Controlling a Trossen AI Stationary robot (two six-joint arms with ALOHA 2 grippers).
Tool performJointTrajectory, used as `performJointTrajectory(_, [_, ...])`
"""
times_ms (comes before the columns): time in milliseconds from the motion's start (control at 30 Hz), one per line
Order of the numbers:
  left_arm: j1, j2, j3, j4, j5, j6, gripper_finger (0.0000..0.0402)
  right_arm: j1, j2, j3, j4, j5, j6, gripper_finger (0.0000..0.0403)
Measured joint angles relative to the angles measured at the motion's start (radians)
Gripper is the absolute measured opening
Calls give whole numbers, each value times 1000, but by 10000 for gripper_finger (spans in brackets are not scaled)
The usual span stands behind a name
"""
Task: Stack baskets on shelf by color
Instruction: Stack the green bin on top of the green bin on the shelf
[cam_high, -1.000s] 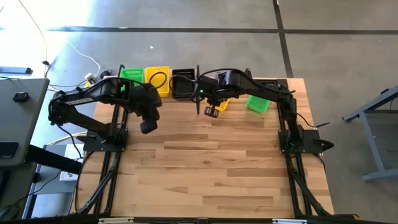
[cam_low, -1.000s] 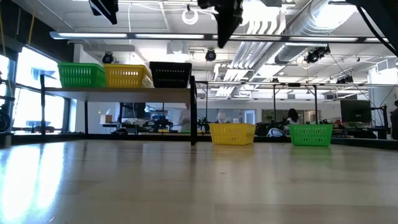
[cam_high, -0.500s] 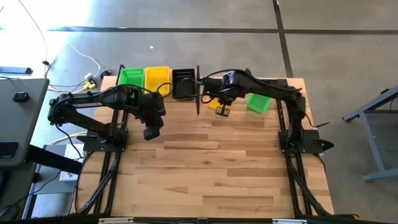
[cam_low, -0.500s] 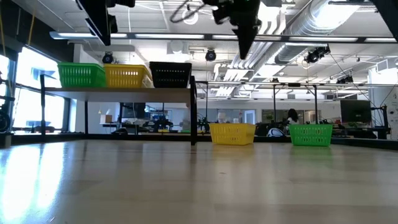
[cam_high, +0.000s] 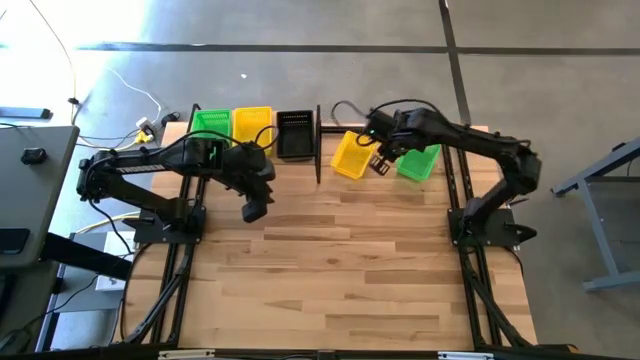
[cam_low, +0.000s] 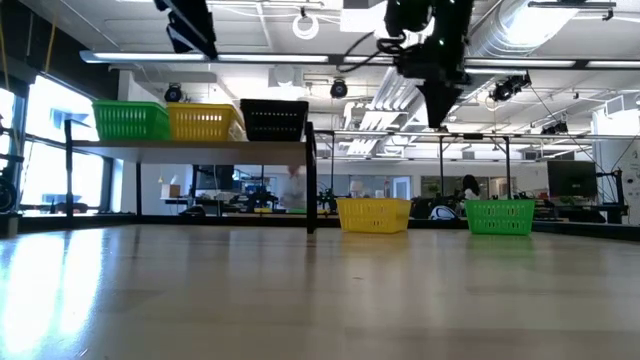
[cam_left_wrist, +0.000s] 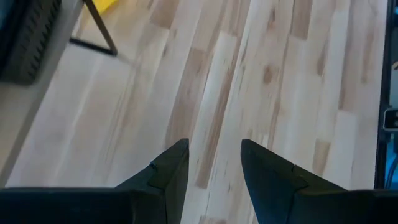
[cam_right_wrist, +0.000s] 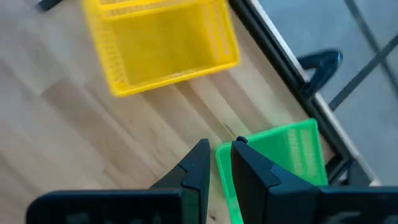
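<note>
Along the far edge of the table (cam_high: 340, 270), toward its left corner, the shelf (cam_high: 262, 152) carries three baskets in a row: a green basket (cam_high: 210, 124), a yellow basket (cam_high: 251, 122) and a black basket (cam_high: 294, 130). Just right of the shelf's black upright, a second yellow basket (cam_high: 351, 154) lies on the table, with a second green basket (cam_high: 418, 163) near it. The right gripper (cam_high: 379, 165) hangs between those two. The left gripper (cam_high: 254, 210) hovers over bare wood, nearer than the shelf.
</note>
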Motion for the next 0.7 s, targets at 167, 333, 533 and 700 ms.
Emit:
performJointTrajectory(167, [16, 0, 0, 37, 0, 0, 135, -115, -83, -124, 81, -43, 116, 50])
performJointTrajectory(333, [31, 0, 0, 50, -4, -3, 135, -217, -114, -199, 126, -77, 219, 50])
performJointTrajectory(533, [31, 0, 0, 51, -4, -3, 135, -320, -114, -263, 135, -77, 299, 50])
performJointTrajectory(700, [31, 0, 0, 51, -3, 0, 135, -402, -114, -303, 120, -84, 375, 52])
